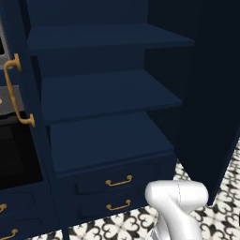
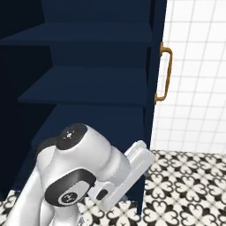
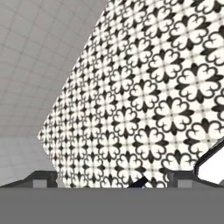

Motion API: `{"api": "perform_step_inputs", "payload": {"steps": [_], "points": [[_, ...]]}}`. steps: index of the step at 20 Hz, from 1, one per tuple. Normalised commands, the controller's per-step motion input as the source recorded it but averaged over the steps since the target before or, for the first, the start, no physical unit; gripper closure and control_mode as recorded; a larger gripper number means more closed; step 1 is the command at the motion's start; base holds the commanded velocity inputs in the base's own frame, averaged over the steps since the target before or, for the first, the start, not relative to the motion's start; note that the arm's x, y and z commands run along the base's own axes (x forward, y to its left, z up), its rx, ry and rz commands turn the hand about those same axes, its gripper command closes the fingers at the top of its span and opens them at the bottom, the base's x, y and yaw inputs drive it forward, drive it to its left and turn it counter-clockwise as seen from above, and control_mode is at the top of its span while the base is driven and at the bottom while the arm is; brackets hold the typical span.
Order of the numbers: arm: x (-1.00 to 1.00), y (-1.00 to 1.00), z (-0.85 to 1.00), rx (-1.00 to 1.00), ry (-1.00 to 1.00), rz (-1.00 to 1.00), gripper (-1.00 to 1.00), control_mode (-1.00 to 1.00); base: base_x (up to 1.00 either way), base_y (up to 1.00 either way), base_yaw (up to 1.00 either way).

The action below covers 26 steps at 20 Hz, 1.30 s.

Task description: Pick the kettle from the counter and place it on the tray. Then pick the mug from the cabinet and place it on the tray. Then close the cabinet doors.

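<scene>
The cabinet [image 1: 108, 93] stands open with bare shelves; its doors [image 1: 206, 93] are swung wide. The claw [image 3: 112, 180] is spread open, holding nothing, and faces the patterned floor [image 3: 148, 109]. Risk: the arm sits close to the right door [image 2: 154, 66]; a blind swing could strike its handle [image 2: 164, 73].

Three bare shelves [image 1: 110, 93], two drawers [image 1: 119, 180] below, two open doors [image 2: 156, 70].
</scene>
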Motion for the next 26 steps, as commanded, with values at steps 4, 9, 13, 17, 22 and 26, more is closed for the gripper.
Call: {"api": "perform_step_inputs", "payload": {"steps": [4, 9, 13, 17, 22, 26], "points": [[0.41, -0.26, 0.07, 0.17, -0.3, 0.21, -1.0, -1.0, 0.0, 0.0, 0.0], [0.31, -0.22, 0.07, 0.17, -0.4, 0.28, -1.0, -1.0, 0.0, 0.0, 0.0], [0.44, -0.12, 0.04, 0.17, -0.44, 0.27, -1.0, -1.0, 0.0, 0.0, 0.0], [0.52, -0.01, 0.01, 0.05, -0.44, 0.21, -1.0, -1.0, 0.0, 0.0, 0.0], [0.55, 0.0, 0.0, 0.0, -0.31, 0.06, -1.0, -1.0, 0.0, 0.0, 0.0], [0.76, -0.01, -0.1, -0.01, -0.16, 0.08, -1.0, -1.0, 0.0, 0.0, 0.0]]}}
